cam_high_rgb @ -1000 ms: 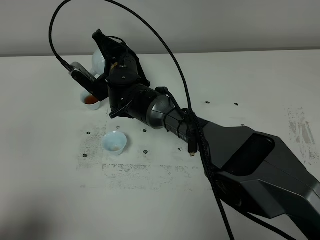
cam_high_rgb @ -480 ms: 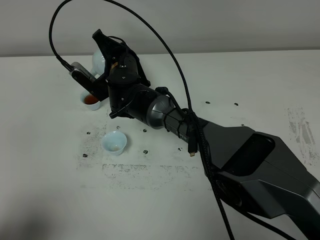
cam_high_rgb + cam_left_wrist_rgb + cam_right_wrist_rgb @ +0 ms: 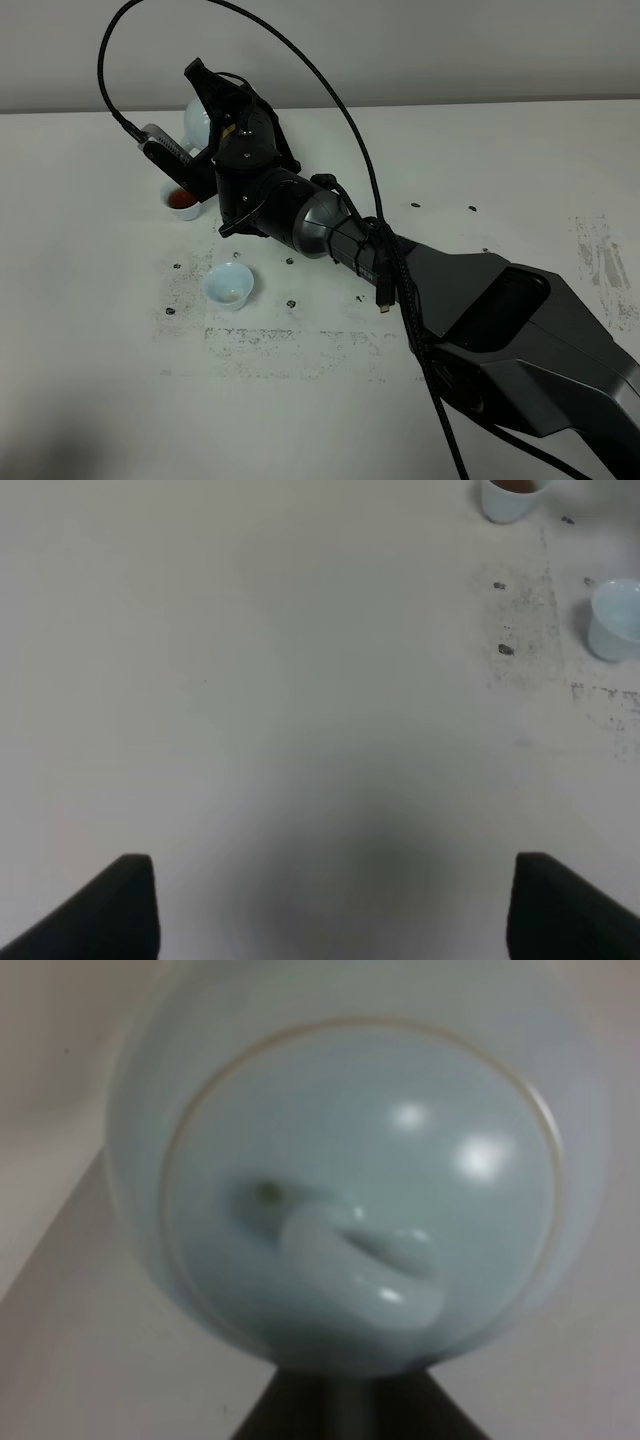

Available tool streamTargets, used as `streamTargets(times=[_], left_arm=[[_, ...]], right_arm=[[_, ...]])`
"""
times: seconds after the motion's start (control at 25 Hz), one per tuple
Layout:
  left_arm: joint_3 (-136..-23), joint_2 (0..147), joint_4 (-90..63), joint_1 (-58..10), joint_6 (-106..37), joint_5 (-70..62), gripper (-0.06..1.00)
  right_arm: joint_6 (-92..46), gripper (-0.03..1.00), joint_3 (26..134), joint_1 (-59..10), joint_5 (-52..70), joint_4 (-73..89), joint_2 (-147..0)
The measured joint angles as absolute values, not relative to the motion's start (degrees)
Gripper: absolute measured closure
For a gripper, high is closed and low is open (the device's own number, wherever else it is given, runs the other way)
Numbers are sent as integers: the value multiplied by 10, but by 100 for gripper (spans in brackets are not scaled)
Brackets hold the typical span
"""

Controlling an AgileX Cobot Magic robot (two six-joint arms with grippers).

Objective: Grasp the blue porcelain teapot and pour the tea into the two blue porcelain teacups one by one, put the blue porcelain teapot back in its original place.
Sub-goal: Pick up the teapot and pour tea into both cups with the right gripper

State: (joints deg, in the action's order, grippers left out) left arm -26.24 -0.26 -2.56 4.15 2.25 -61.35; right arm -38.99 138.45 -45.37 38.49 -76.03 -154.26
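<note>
The right pincer [image 3: 345, 1408] is clamped on the blue porcelain teapot [image 3: 196, 122], just beyond the teacup [image 3: 183, 203] holding reddish tea [image 3: 181, 198]. The 2nd teacup [image 3: 228, 287] stands nearer than that teacup. The left pincer [image 3: 335, 910] gapes open above the surface [image 3: 250, 680].

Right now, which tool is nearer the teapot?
Right. The right tool is shut on the blue porcelain teapot, which fills its wrist view. The left tool hangs open over bare table, well apart; the teapot does not show in its wrist view.
</note>
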Motion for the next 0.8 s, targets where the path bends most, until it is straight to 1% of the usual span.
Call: streamTargets(times=[0.36,0.8], left_arm=[[-262,-3,-26,41,22,-614,26],[-262,-3,-26,41,22,-614,26]], right_arm=[[-380,91,1384,-454,385,-745,-1543],[-359,91,1384,-428,397,-590,-1540]])
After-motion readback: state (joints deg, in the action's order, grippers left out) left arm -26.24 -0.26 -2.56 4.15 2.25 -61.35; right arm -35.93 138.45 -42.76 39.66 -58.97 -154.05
